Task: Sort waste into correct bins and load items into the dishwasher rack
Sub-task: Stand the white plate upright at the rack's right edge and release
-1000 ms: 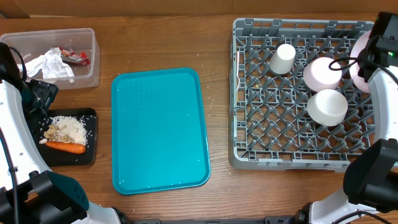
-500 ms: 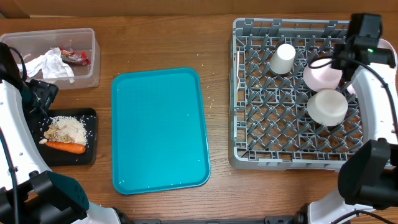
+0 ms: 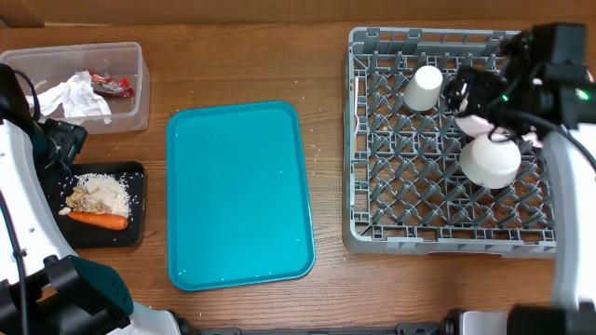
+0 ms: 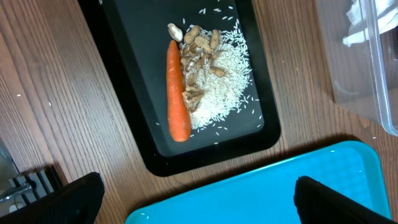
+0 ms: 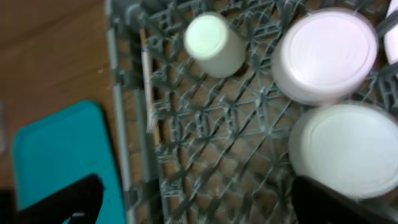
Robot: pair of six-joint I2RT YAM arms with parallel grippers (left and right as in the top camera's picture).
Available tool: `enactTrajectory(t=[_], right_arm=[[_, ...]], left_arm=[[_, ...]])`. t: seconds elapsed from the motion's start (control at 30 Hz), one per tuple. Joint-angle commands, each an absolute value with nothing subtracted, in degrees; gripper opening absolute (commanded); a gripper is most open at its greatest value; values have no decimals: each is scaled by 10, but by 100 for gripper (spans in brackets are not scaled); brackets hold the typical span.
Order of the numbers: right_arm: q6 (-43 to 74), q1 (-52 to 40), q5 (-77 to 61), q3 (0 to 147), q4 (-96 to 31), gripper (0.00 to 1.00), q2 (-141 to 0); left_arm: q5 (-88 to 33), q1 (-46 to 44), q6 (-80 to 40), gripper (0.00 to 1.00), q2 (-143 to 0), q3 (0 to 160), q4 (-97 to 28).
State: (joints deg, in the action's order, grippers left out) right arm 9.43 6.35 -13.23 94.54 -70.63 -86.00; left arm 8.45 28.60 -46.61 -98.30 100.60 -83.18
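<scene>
Right gripper [image 5: 196,186], fingers apart and empty, has swung in from the right edge over the dishwasher rack [image 3: 438,244], upper right, above cup [image 3: 425,87] and bowls [image 3: 490,160]; loading looks nearly done.

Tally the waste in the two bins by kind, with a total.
Carrot: 1
Rice and nut scrap pile: 1
White napkin: 1
Red wrapper: 1
Total: 4
</scene>
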Motion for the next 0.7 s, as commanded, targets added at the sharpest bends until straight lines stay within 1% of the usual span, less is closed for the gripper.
enactTrajectory(t=[0.0, 0.1, 0.2, 0.33, 0.5, 0.67], right_arm=[[105, 64, -207, 954, -748, 100, -815], [105, 59, -215, 930, -788, 100, -779], [105, 44, -222, 885, -795, 100, -740], [124, 2, -232, 784, -761, 100, -669], [213, -54, -232, 635, -675, 100, -579], [227, -62, -230, 579, -691, 100, -573]], left_arm=[[94, 284, -476, 100, -985, 1010, -833], [94, 284, -476, 100, -985, 1010, -833], [94, 284, -476, 100, -985, 1010, -833], [94, 284, -476, 100, -985, 1010, -833], [94, 284, -476, 100, -985, 1010, -833], [94, 284, -476, 100, -985, 1010, -833]])
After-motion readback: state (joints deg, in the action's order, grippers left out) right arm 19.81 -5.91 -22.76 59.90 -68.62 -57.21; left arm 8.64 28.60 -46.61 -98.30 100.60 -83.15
